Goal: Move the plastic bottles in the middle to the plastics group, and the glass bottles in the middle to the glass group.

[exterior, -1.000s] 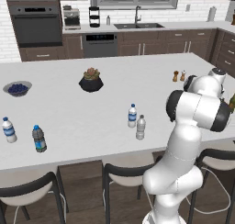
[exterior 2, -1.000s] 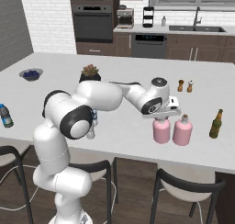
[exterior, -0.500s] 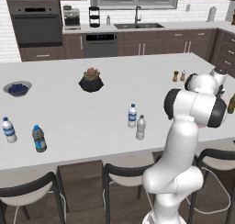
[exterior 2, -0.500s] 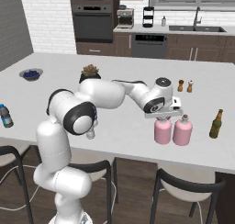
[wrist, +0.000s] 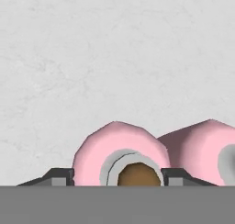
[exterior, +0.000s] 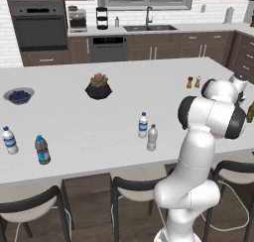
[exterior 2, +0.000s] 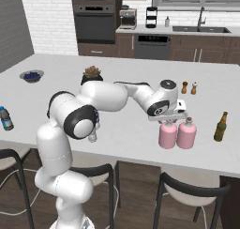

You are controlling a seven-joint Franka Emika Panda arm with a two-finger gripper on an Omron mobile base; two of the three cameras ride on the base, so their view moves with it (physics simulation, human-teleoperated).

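The pincer (exterior 2: 169,121) hung directly above the left pink bottle (exterior 2: 167,134), which stood upright on the surface (exterior 2: 122,129), touching its pink twin (exterior 2: 186,133), with the olive bottle (exterior 2: 220,126) beyond the twin. In the hand view the fingertips (wrist: 58,177) flanked the brown stopper (wrist: 139,175), apparently spread and clear of it, though contact was hard to judge. The two water bottles (exterior: 147,132) waited well away from the pink pair.

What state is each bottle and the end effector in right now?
End effector: over the left pink bottle's neck, fingers either side of the stopper; grip unclear.
Left pink bottle: upright, beside its twin.
Right pink bottle: upright, free.
Olive bottle: upright, apart.
Labelled water bottle: upright, mid-counter.
Plain water bottle: upright beside it.
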